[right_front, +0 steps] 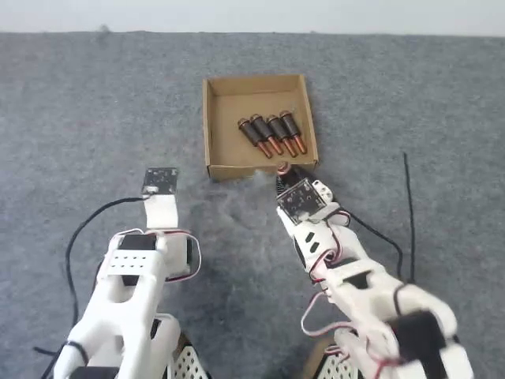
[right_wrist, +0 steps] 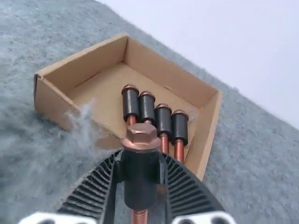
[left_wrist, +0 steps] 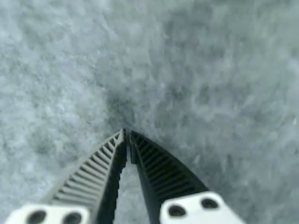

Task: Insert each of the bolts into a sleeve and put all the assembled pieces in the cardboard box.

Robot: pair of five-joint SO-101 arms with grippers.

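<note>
Right gripper (right_wrist: pixel 140 158) pinches the black sleeve (right_wrist: pixel 139 186) of a bolt (right_wrist: pixel 141 137) at lower centre, just short of the cardboard box (right_wrist: pixel 154 63) holding four assembled pieces (right_wrist: pixel 155 119); probably rigid, smooth and light, best held mid-sleeve; left gripper (left_wrist: pixel 127 136) has its fingers pressed together.

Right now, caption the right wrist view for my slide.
Jaws shut on a fifth sleeved bolt before the cardboard box, four assembled pieces lying inside.

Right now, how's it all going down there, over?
Left fingers shut, empty, over the carpet. Right fingers shut on a sleeved bolt, just short of the cardboard box. Four assembled pieces inside. Nothing in the way.
</note>
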